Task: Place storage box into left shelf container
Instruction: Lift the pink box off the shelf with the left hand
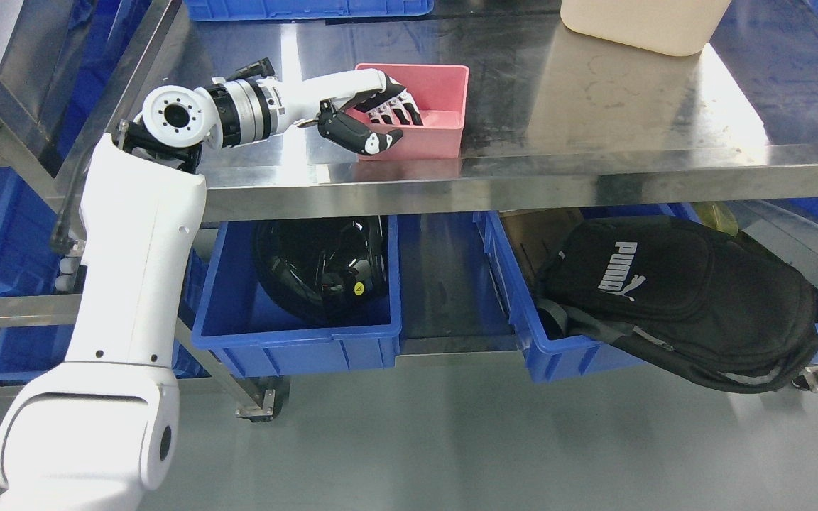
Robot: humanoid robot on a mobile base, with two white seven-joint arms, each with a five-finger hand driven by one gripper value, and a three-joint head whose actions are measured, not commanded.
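The left hand [370, 117] grips the pink box [432, 106] near the shelf's [593, 177] front edge; moving it into the left bin [295, 341] remains.

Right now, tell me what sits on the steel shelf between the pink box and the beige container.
Nothing: in the head view, the steel shelf is bare between the pink box and the beige container, showing only reflections.

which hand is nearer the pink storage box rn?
Left. The left hand grips the pink storage box at its left end, fingers inside and thumb on the outer wall, up on the steel shelf. The right hand is not in view.
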